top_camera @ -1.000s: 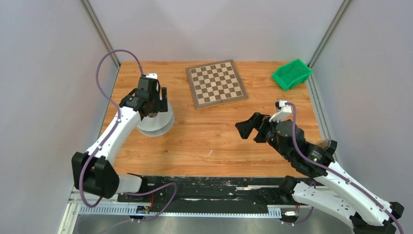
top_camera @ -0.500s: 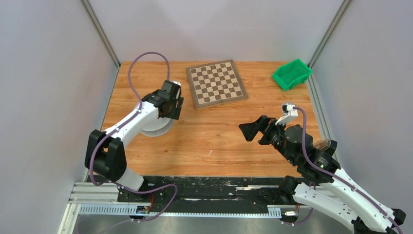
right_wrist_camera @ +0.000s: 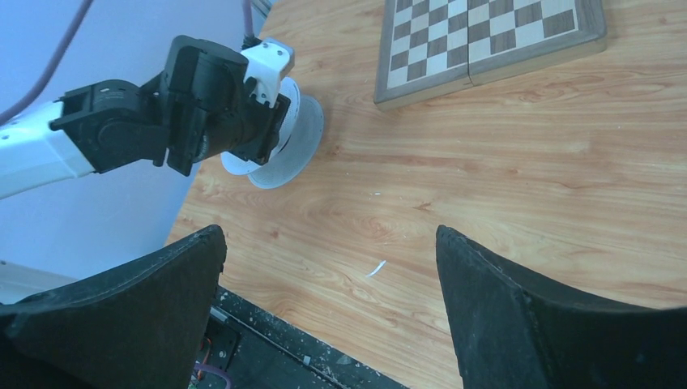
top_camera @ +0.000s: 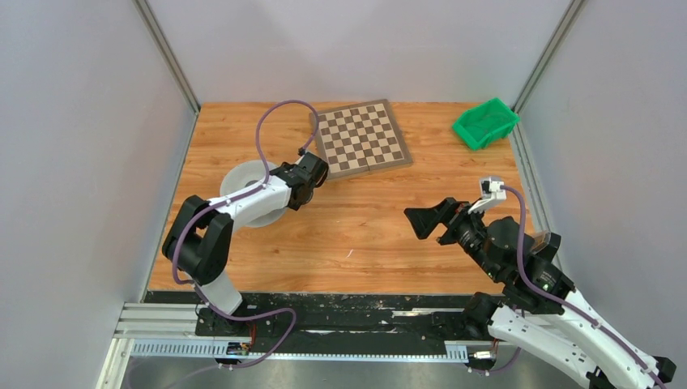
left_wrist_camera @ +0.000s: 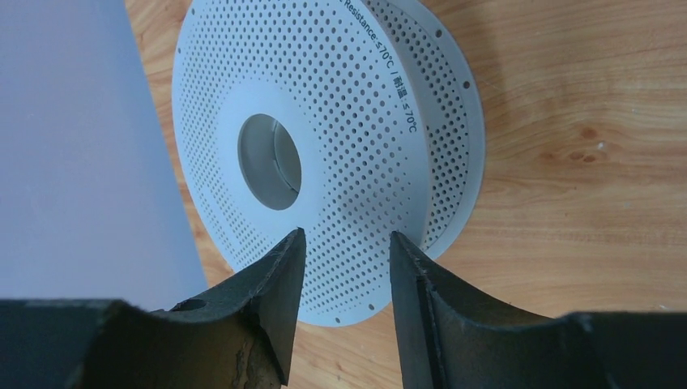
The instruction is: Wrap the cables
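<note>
- My left claw (left_wrist_camera: 346, 243) has its two fingers apart, with nothing between them. It faces the white perforated plastic spool (left_wrist_camera: 340, 105), close to its rim.
- I see the spool on the left part of the wooden tabletop (top_camera: 364, 235), partly under the left arm.
- My right claw (right_wrist_camera: 328, 235) is wide apart and empty, well apart from the spool.
- The brown-and-cream wooden chessboard (top_camera: 360, 138) and the green plastic bin (top_camera: 484, 123) lie at the far side.

Matt white perforated plastic for the spool (left_wrist_camera: 348, 121), smooth-faced. Knotty wood grain with a soft sheen across the tabletop (top_camera: 381, 227). Inlaid light and dark wood on the chessboard (top_camera: 360, 138). Glossy green plastic for the bin (top_camera: 484, 123). On the left tool (left_wrist_camera: 343, 243), matt black fingers (left_wrist_camera: 267, 300), scuffed near the base.
</note>
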